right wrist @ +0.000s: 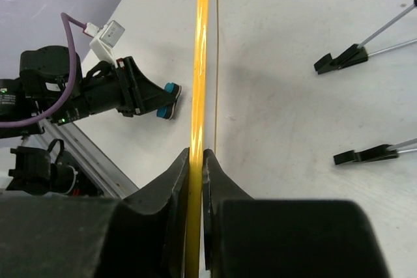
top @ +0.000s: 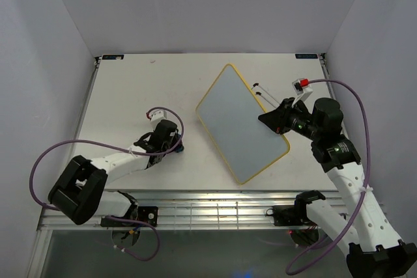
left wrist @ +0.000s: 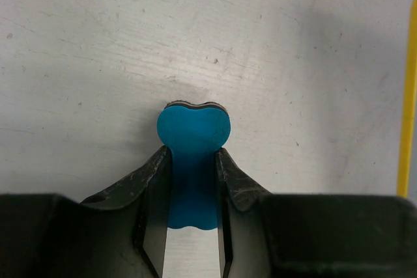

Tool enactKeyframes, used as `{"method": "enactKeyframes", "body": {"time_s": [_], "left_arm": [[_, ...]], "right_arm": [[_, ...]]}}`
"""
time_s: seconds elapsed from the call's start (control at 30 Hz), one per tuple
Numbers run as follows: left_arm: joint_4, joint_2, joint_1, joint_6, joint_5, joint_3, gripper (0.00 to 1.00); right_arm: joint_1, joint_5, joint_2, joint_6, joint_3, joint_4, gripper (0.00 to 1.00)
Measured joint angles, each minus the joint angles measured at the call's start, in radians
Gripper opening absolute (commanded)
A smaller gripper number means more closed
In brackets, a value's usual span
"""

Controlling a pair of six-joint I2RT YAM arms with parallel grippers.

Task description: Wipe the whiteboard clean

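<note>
The whiteboard (top: 240, 124) is held tilted above the middle of the table, its face pale with no writing I can make out, its frame yellow. My right gripper (top: 273, 120) is shut on its right edge; in the right wrist view the yellow frame (right wrist: 197, 83) runs edge-on between the fingers (right wrist: 195, 164). My left gripper (top: 177, 146) is left of the board, low on the table, shut on the small blue eraser (left wrist: 193, 161), whose rounded end sticks out past the fingertips. The eraser also shows in the right wrist view (right wrist: 169, 109).
The board's black wire feet (right wrist: 345, 60) lie on the table behind it, also seen in the top view (top: 260, 92). The yellow frame (left wrist: 409, 96) shows at the right edge of the left wrist view. A metal rail (top: 215, 209) runs along the near table edge.
</note>
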Motion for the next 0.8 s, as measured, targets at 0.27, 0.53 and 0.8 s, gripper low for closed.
{"method": "enactKeyframes", "body": {"time_s": [0.27,0.53,0.8], "left_arm": [[-0.148,0.045,0.000,0.001,0.036,0.078,0.28],[-0.237,0.084,-0.010,0.008,0.044,0.143,0.87],[-0.361,-0.011,-0.015,0.023,0.049,0.191,0.98]], "right_arm": [[0.000,0.067,0.141,-0.216,0.302,-0.201,0.08],[-0.009,0.144,0.309,-0.405,0.521,-0.344,0.08],[-0.105,0.095,0.470,-0.494,0.608,-0.433,0.08]]}}
